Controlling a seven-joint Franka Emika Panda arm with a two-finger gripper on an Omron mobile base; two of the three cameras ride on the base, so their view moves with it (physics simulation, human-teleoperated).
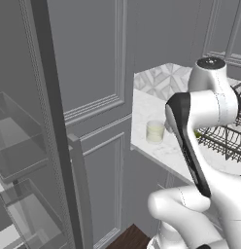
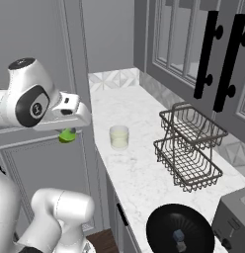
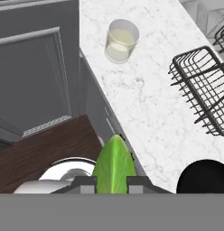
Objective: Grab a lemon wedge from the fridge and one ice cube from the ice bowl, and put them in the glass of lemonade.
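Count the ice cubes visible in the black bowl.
2. Two pale ice cubes sit near the middle of the black bowl at the near end of the counter; others may be hidden.

White marble-look counter is showing a smooth, faintly veined polish; the glass is reading clear and glossy. Dark wire racks are looking like thin matt metal. The wedge is gleaming smooth and green, the floor is showing dark wood grain, and the bowl is sitting matt black.

base views flank arm, share counter, hand view overhead
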